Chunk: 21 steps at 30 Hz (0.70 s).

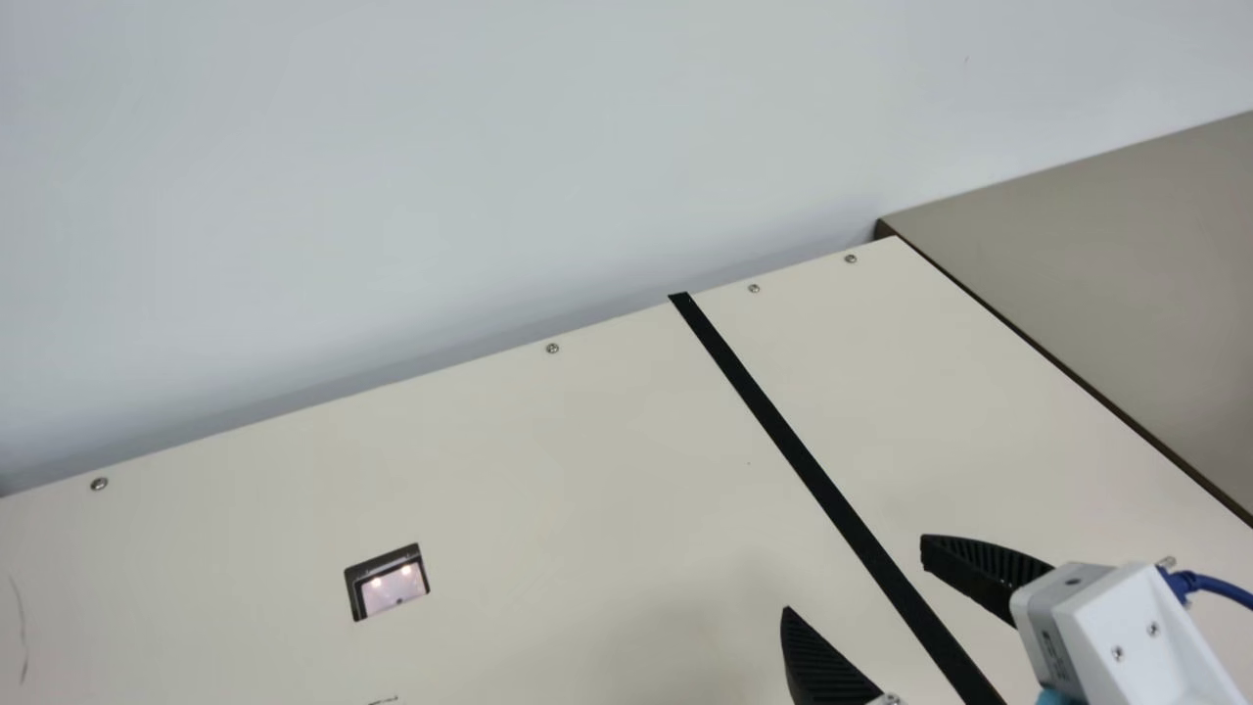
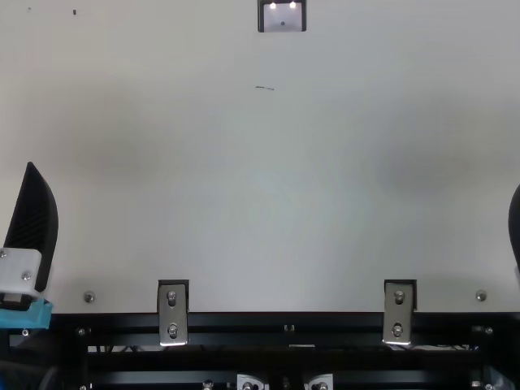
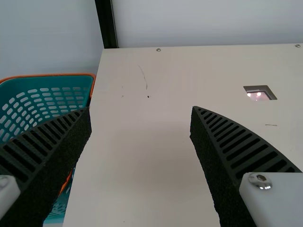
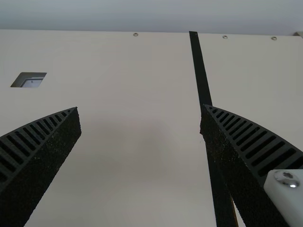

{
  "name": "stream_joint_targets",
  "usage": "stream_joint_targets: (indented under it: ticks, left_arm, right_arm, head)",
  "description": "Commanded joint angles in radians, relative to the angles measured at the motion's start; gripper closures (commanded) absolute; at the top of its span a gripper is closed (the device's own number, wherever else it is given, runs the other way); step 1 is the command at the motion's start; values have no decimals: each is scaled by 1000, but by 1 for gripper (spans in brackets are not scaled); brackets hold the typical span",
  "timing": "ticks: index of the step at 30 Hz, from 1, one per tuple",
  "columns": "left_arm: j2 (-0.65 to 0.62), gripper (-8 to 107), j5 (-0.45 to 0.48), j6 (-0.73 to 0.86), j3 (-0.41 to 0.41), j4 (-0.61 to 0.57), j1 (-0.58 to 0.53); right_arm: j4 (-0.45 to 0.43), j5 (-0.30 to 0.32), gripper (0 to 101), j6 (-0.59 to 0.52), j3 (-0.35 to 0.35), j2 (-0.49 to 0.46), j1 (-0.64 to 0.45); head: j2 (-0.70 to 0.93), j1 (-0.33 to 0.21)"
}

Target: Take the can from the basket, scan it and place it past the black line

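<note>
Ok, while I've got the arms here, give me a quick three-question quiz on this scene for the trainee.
1. True or false: the right gripper is closed on a can.
2. The rim of the basket is: a) white, b) orange, c) black.
3. Fill in: in the main view, the scanner window lies to the ____ of the black line.

Key: 1 false; 2 b; 3 left.

No words, numbers or signs can be read in any view. Small dark print stands on the side of the grey block (image 1: pixel 1044 629) at the right gripper (image 1: pixel 855 575), too small to make out. The thin dark strokes (image 2: pixel 265 88) on the tabletop (image 2: pixel 260 203) form no legible letters.
</note>
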Motion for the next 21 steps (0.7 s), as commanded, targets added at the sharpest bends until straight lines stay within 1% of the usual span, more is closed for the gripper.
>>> stream_joint_targets:
  ticks: [1,21]
  left_arm:
    - [0,9,0,0,0,0,0]
    - [0,9,0,0,0,0,0]
  right_arm:
    - [0,0,0,0,0,0,0]
    - [1,0,0,0,0,0,0]
  head:
    - [-20,-37]
    - [-20,-37]
